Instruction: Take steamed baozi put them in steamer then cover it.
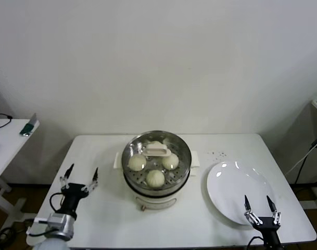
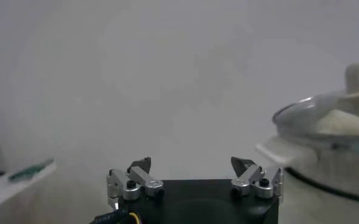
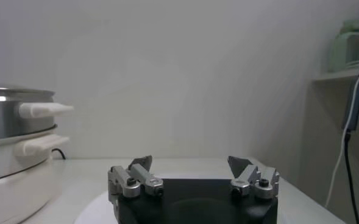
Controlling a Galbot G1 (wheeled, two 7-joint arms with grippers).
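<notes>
The steamer [image 1: 156,172] stands at the middle of the white table [image 1: 106,219], its shiny steel basket seated on a cream-white pot base. The cover [image 1: 156,154] lies on top of it, the clear glass closing the basket and the cream handle sitting at about the centre. Through the glass the steamed baozi [image 1: 155,178] show inside: one at 6 o'clock, one at 9 o'clock, one at 3 o'clock, and what appears to be a fourth at 12 o'clock, mostly hidden behind the handle. At 3 o'clock from the steamer, near it but apart, lies a flat white plate [image 1: 236,182] with nothing on it. The left gripper [image 1: 80,178] hangs over the table at about 9 o'clock from the steamer, well clear of it, its fingers spread wide and grasping nothing; the left wrist view shows the covered steamer [image 2: 331,143] off to one side of the spread left gripper [image 2: 194,167]. The right gripper [image 1: 261,207] hovers above the plate's near edge, at about 4 o'clock from the steamer, fingers likewise released and empty, as the right wrist view confirms for the right gripper [image 3: 193,165].
</notes>
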